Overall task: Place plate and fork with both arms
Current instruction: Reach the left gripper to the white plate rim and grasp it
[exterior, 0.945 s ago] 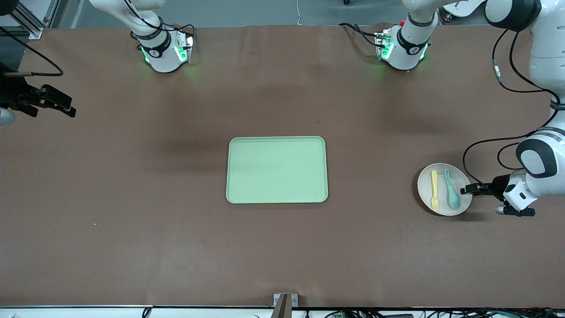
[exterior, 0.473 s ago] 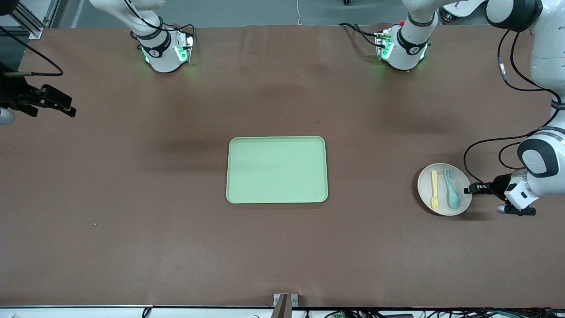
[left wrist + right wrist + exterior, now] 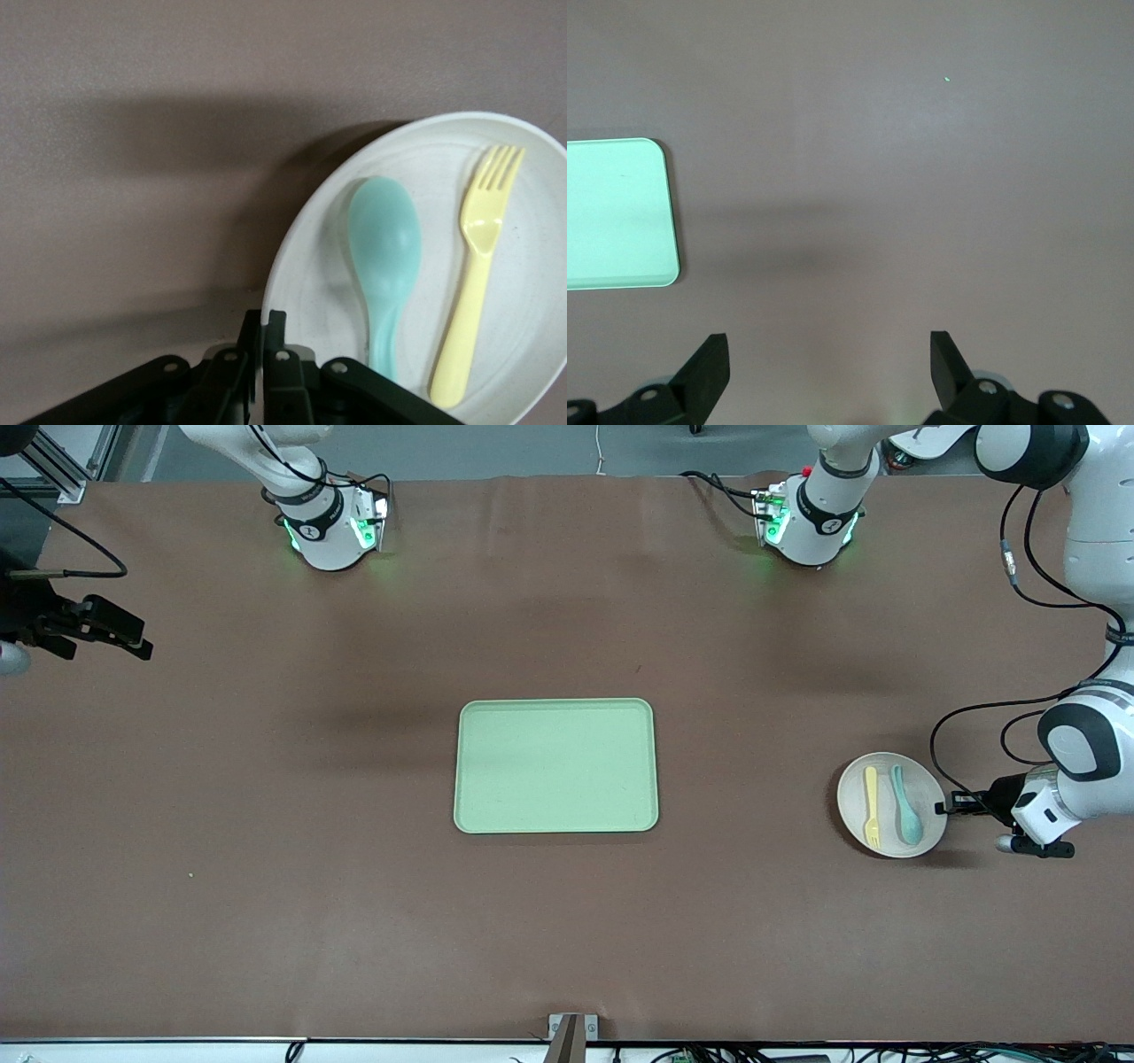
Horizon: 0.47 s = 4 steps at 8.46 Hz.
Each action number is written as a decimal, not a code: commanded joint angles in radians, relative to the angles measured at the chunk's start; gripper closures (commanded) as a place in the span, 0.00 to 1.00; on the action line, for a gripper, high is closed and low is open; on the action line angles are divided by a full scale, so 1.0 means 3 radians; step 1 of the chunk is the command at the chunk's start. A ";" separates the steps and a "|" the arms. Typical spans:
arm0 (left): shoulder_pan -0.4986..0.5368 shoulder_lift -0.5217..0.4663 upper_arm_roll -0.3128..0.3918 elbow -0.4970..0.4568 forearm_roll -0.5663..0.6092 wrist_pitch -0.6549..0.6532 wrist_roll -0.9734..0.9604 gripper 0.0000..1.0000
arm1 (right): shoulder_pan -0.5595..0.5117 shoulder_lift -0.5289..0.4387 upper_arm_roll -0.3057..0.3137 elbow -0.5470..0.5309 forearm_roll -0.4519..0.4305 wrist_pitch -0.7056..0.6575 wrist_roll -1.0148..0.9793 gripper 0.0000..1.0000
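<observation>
While the right gripper (image 3: 142, 646) waits high over the right arm's end of the table (image 3: 266, 921), fingers spread wide, the left gripper (image 3: 946, 809) sits at the plate's (image 3: 855, 810) rim at the left arm's end, its fingers (image 3: 275, 341) pressed nearly together on the edge. On the plate the fork (image 3: 872, 805) lies beside a teal spoon (image 3: 905, 805). A light green tray (image 3: 556, 765) rests mid-table, well apart from the plate.
</observation>
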 commanded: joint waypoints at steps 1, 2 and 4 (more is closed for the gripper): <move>-0.0031 -0.0005 0.0000 0.0043 -0.0019 -0.0032 0.0101 1.00 | 0.0011 0.0020 0.0003 0.0022 0.0002 -0.0008 0.0057 0.00; -0.0056 -0.0020 -0.0005 0.0058 0.0001 -0.0037 0.0151 1.00 | 0.0021 0.0025 0.0008 0.0022 0.0012 -0.0008 0.0062 0.00; -0.0057 -0.0153 -0.0158 0.0074 0.0012 -0.0073 0.0188 1.00 | 0.0067 0.0076 0.0008 0.0022 0.0018 0.0002 0.0062 0.00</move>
